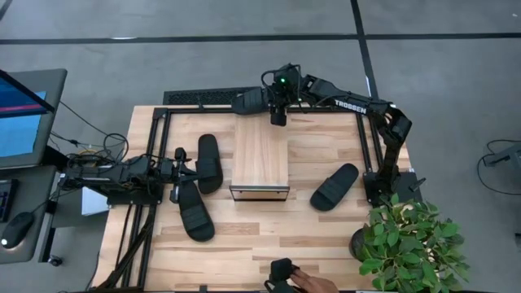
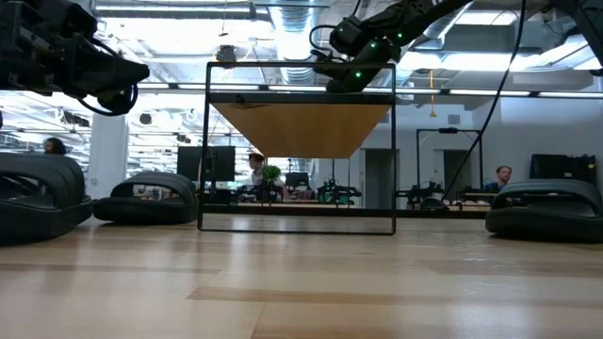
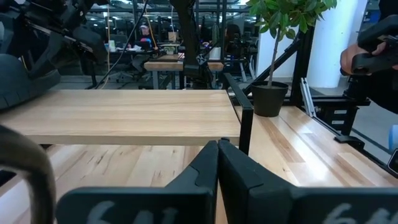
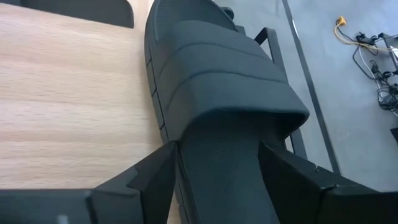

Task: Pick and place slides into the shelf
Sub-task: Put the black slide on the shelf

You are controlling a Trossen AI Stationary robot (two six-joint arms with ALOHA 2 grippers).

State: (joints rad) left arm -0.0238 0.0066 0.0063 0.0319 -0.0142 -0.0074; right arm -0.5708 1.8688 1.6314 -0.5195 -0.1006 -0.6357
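The butcher-block table (image 1: 326, 244) fills the middle of the high view, and the shelf (image 1: 260, 159) stands at its centre, a light-wood rack with a dark frame. Its plank top is bare apart from a slide (image 1: 251, 101) at its upper edge, carried by the right gripper (image 1: 278, 114), which reaches in from the upper right; the right wrist view shows that slide (image 4: 217, 93) clamped between the two fingers (image 4: 143, 174), its heel end in the grip and its ribbed strap pointing away, over the edge of the wood. In the low view the space under the shelf top (image 2: 300, 127) is open and nothing lies inside the frame. Left of the shelf two more slides lie on the table, one (image 1: 209, 163) just beside it and one (image 1: 194, 210) lower left. A fourth slide (image 1: 334, 186) lies at lower right, near a potted plant (image 1: 411, 240). The left gripper (image 1: 181, 155) waits at the left edge, fingers pressed together on nothing.
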